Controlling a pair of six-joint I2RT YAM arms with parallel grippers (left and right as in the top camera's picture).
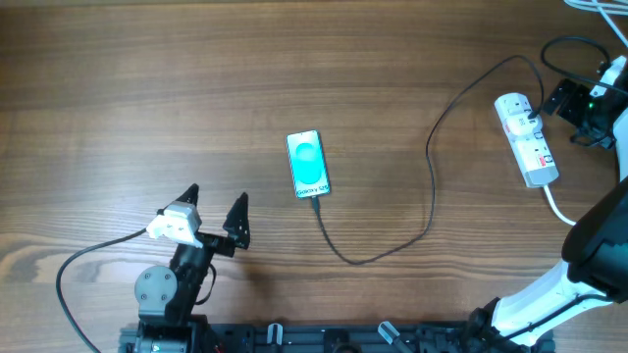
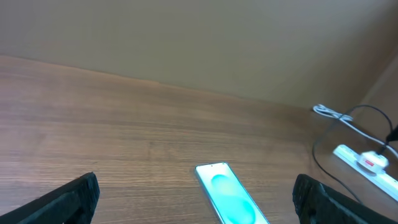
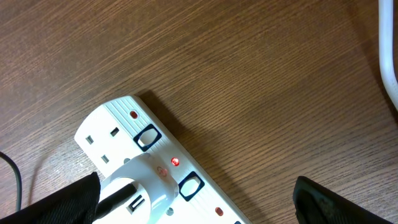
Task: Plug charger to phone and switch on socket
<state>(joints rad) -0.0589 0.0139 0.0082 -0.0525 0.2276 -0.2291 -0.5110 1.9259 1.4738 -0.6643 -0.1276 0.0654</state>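
The phone (image 1: 307, 165) lies flat mid-table with its teal screen lit; it also shows in the left wrist view (image 2: 230, 196). The charger's black cable (image 1: 432, 186) runs from the phone's near end, loops right and climbs to a white adapter (image 3: 140, 183) sitting in the socket (image 1: 527, 139). In the right wrist view the socket (image 3: 118, 121) shows a lit red light (image 3: 175, 162) beside a rocker switch (image 3: 191, 185). My right gripper (image 1: 554, 103) is open just right of and above the socket, its fingers (image 3: 199, 211) spread wide. My left gripper (image 1: 216, 208) is open and empty, left of and nearer than the phone.
A thicker white cord (image 1: 557, 204) leaves the socket's near end toward the right edge; another stretch shows in the right wrist view (image 3: 388, 56). A second switch (image 3: 147, 137) sits by the socket's free outlet. A plain wall stands behind the table (image 2: 186, 37).
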